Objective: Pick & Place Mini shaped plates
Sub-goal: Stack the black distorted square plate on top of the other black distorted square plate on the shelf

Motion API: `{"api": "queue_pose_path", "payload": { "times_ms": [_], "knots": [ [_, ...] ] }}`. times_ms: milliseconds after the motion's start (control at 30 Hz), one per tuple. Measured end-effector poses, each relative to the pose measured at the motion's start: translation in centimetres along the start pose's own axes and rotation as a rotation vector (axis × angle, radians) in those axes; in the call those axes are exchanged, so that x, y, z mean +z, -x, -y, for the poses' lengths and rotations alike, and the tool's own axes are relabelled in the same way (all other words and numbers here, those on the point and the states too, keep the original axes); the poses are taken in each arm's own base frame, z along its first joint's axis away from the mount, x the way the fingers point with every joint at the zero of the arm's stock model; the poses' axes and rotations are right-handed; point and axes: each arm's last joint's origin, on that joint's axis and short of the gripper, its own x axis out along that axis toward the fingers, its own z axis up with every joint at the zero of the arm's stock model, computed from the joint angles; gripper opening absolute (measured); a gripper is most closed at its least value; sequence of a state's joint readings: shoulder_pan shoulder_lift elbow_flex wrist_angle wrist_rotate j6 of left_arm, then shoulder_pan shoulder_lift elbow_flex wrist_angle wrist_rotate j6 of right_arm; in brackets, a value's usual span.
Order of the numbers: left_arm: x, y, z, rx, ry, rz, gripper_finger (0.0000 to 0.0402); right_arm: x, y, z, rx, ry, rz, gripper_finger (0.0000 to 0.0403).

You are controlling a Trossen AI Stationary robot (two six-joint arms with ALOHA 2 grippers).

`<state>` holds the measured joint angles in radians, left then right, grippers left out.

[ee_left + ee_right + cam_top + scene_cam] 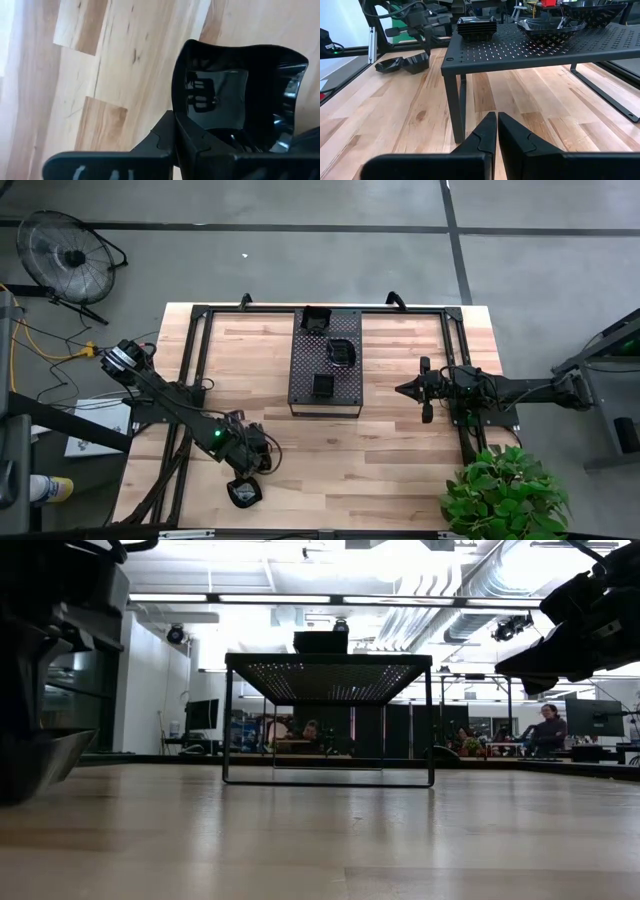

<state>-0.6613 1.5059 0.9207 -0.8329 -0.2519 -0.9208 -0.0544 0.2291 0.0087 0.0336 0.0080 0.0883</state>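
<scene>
Black glossy mini plate (240, 90) pinched by its rim in the closed left claw (175, 145), on the wooden table (100, 75).

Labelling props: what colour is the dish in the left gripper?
Glossy black dish, shown best in the left wrist view, pinched by the left gripper.

From the low camera a black dish shows on top of the tray, the left arm's wrist camera cuts the black dish (235, 90) off at the picture's edge, and a seated person in the background can be made out.
</scene>
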Motion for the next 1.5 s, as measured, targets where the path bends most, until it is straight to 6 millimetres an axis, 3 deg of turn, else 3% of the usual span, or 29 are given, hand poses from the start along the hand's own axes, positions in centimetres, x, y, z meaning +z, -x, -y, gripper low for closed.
{"api": "queue_pose_path", "payload": {
  "times_ms": [267,500,833,1300,1500],
  "knots": [
    [0.1,0.1,0.0,0.006,0.000,0.006,0.0000,0.0,0.0,0.0,0.000,0.000,0.000,0.0012],
    [0.8,1.4,0.3,0.029,-0.035,0.038,0.0000,0.0,0.0,0.0,0.000,0.000,0.000,0.0012],
    [0.7,1.3,0.0,0.068,-0.038,0.044,0.0003,0.0,0.0,0.0,0.000,0.000,0.000,0.0012],
    [0.5,0.6,0.1,0.099,-0.055,0.017,0.0097,0.0,0.0,0.0,-0.001,0.000,0.000,0.0012],
    [-0.1,-0.3,-0.2,0.081,-0.047,-0.018,0.0117,0.0,0.0,0.0,0.000,0.000,0.000,0.0012]
  ]
}}
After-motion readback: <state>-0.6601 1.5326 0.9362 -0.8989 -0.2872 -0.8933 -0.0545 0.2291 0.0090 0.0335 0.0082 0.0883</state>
